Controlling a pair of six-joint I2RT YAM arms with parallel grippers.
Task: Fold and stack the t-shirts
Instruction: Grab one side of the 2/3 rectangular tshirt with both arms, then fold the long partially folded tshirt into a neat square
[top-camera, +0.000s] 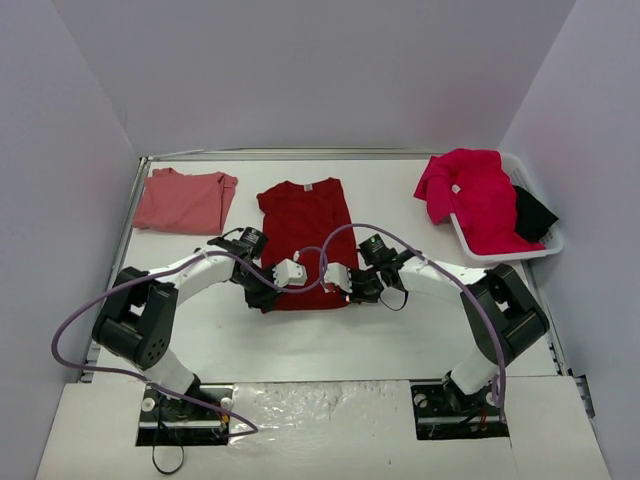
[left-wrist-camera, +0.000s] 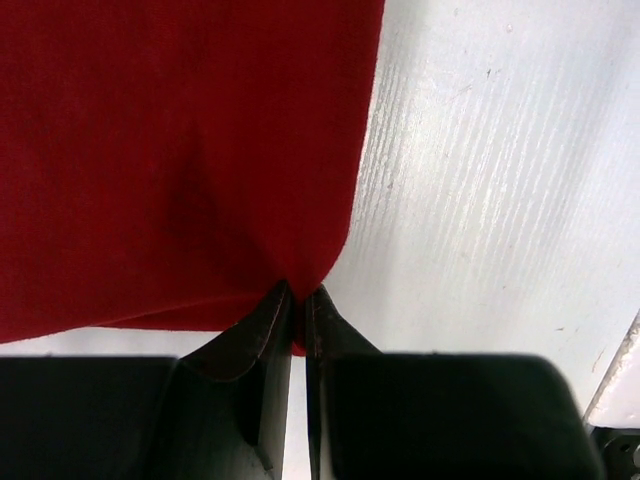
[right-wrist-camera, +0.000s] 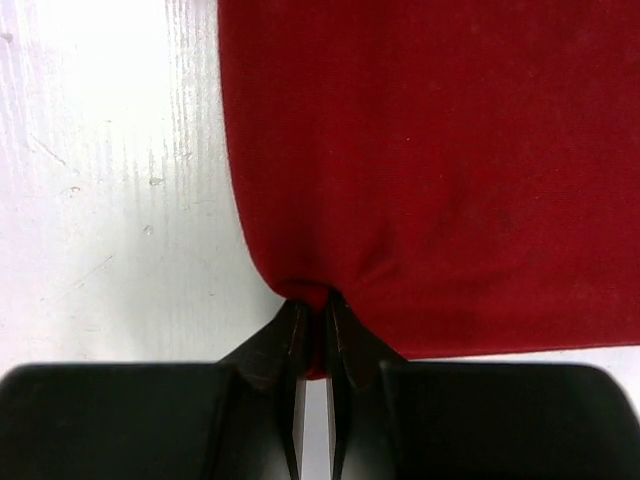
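Crimson t-shirt (top-camera: 305, 225) points collar-away, left end effector (left-wrist-camera: 298, 295) and right end effector (right-wrist-camera: 312, 302) pinching hem.

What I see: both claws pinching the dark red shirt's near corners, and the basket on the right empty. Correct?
Not empty: the top view shows a raspberry shirt heaped in the basket. The left gripper and right gripper do pinch near corners of the dark red shirt.

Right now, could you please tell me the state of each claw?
Left claw: shut on the crimson shirt.
Right claw: shut on the crimson shirt.
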